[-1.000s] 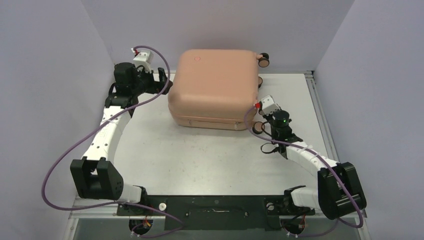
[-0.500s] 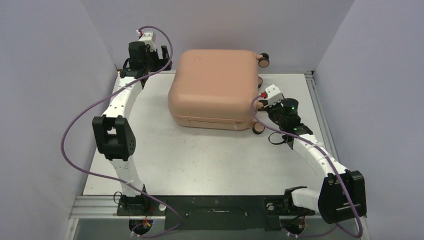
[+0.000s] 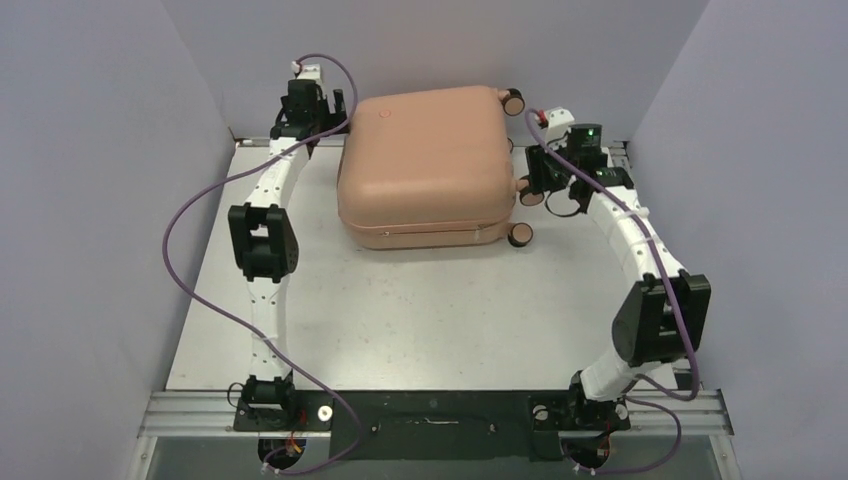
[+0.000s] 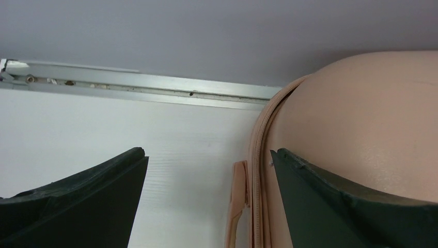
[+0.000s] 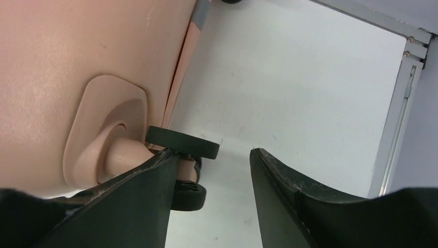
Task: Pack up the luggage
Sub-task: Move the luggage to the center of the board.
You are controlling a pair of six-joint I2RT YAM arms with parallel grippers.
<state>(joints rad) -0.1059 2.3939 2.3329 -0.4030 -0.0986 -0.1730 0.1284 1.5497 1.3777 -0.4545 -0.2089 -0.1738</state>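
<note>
The luggage (image 3: 420, 160), a salmon-pink hard-shell suitcase, lies closed and flat at the back of the table. My left gripper (image 3: 333, 115) is at its back-left corner. In the left wrist view this gripper (image 4: 207, 155) stands wide open across the zipper seam (image 4: 256, 170), with one finger (image 4: 330, 196) over the shell. My right gripper (image 3: 545, 188) is at the suitcase's right side by a caster wheel (image 3: 527, 190). It (image 5: 214, 155) is open with the wheel partly between its fingers. The black wheel (image 5: 181, 142) sits just beyond its left fingertip.
A metal rail (image 3: 625, 165) borders the table's right edge, and another rail (image 4: 155, 88) runs along the back by the wall. Two more caster wheels (image 3: 519, 235) (image 3: 512, 98) stick out on the suitcase's right side. Grey walls close in on three sides.
Both arms have reached toward the back. My right gripper went from shut near the front-right wheel to open beside the right-side wheel. The suitcase has turned slightly. My left gripper moved to the back-left corner.
</note>
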